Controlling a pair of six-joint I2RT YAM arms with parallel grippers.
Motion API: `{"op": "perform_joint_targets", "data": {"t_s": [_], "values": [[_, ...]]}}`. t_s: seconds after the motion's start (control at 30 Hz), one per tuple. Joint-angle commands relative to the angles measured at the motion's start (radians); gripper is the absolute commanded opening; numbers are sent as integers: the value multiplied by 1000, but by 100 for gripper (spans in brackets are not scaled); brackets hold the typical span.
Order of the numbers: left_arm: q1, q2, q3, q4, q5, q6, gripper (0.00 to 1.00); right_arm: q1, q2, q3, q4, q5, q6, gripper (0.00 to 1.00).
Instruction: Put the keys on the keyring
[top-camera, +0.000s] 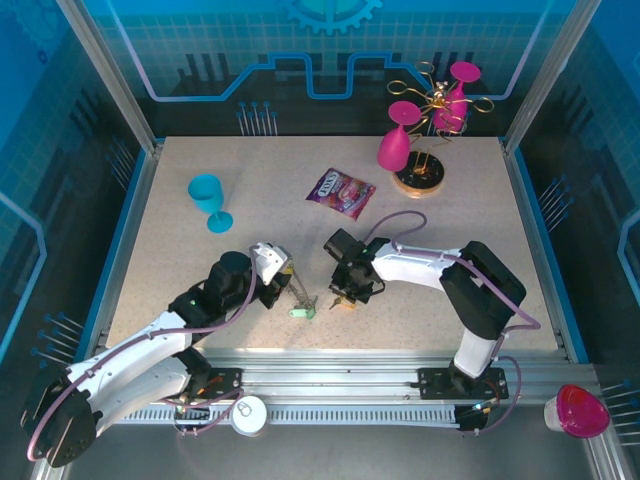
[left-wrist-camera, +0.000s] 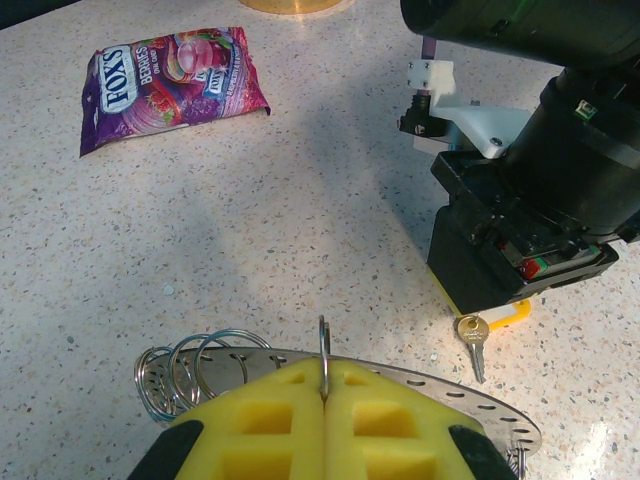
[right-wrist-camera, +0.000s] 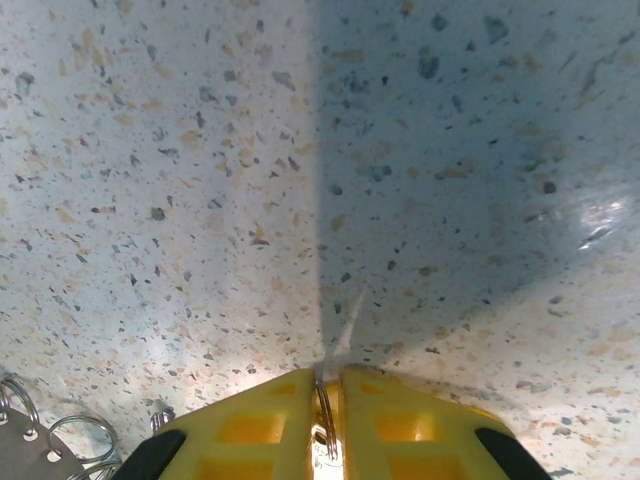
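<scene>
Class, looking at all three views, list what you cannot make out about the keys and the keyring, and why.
- Left wrist view: left gripper pads cover the keyring's near rim.
- Right wrist view: right gripper pads hide all but a sliver of the key.
- Top view: the key is too small for detail.

Top view bright, even overhead light, blue tint round the edges, soft short shadows on tabletop (top-camera: 160, 250). Left wrist view sharp, glare patch lower right, soft shadow across middle. Right wrist view: right half in broad shadow, specular streak far right, bottom edge slightly blurred.
</scene>
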Motion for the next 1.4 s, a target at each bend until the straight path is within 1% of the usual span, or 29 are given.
{"op": "perform_joint_targets", "data": {"t_s": [0.0,0.2,0.37,0.47,0.57,0.63,0.73,0.77,0.93,1.03,1.13,1.23,1.37], "values": [[-5,-2,-4,29,29,22,0,13,20,29,-20,5,-8,14],[-5,-3,-2,25,30,24,0,14,17,34,-26,12,-22,7],[-5,-4,-3,23,29,24,0,16,-17,36,-40,41,-93,0],[-5,-7,0,18,25,25,0,14,-61,17,2,36,-198,0],[-5,-17,4,4,20,26,0,14,-138,-29,102,11,-368,0],[-5,-30,9,-6,14,25,0,1,-213,-83,209,-48,-504,0],[-5,-49,17,-21,8,23,0,-37,-307,-140,343,-201,-689,0],[-5,-56,20,-24,11,19,0,-51,-330,-145,370,-261,-740,0],[-5,-94,16,-23,56,0,0,-110,-433,-145,422,-481,-1004,0],[-5,-113,20,-30,94,8,0,-138,-478,-145,438,-597,-1115,0],[-5,-127,18,-19,131,17,0,-155,-504,-173,448,-681,-1185,0],[-5,-136,-4,40,160,3,0,-164,-508,-176,445,-736,-1232,0],[-5,-140,-22,74,222,0,0,-168,-503,-186,452,-761,-1261,0]]}}
